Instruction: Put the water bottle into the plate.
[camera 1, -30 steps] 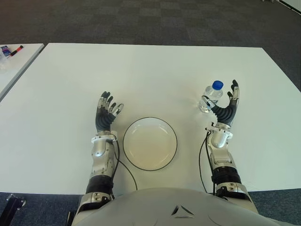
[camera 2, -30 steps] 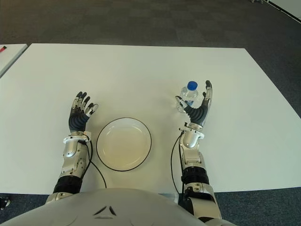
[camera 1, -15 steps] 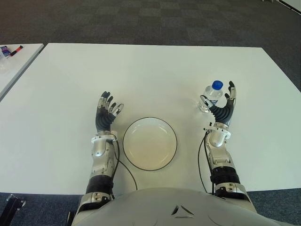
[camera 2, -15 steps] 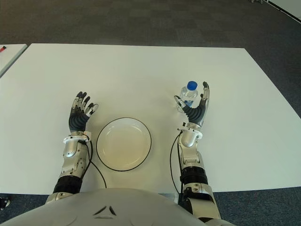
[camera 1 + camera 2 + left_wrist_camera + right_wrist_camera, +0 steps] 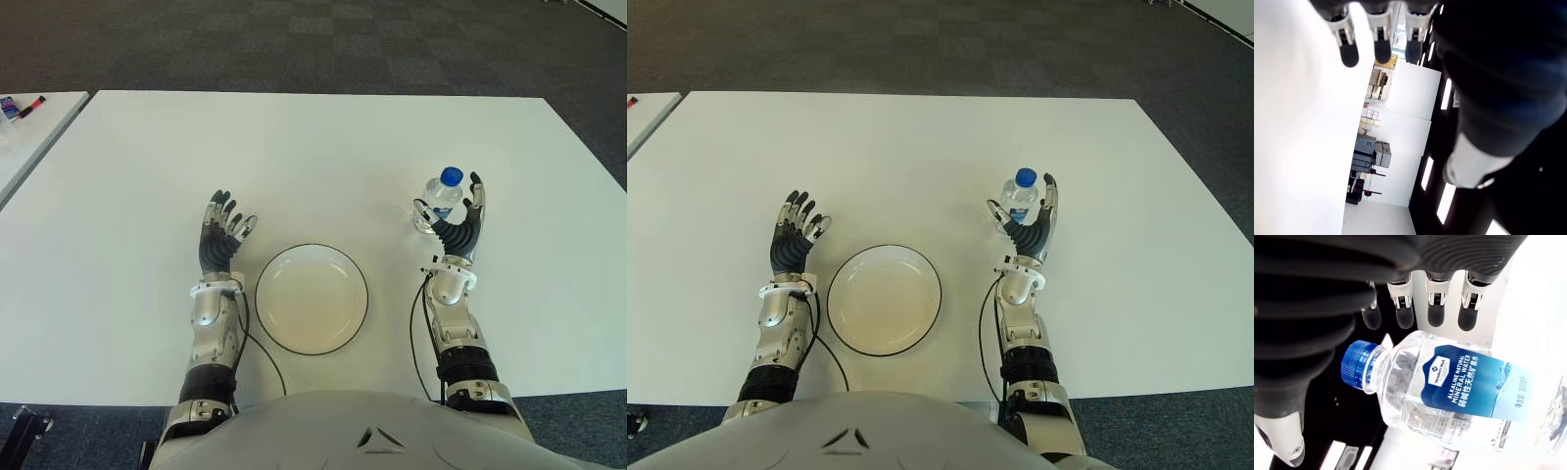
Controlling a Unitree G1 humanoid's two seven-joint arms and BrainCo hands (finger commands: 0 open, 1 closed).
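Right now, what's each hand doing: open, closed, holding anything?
Left hand: open, holding nothing, left of the plate.
Right hand: open, fingers spread around the standing water bottle, not yet gripping it.

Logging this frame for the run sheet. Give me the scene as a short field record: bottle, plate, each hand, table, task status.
water bottle: upright on the table, blue cap, right of the plate
plate: white with a dark rim, nothing in it, between the two hands
right hand: open, fingers spread around the bottle, not closed on it
left hand: open, holding nothing, just left of the plate
task status: bottle not yet grasped or in the plate
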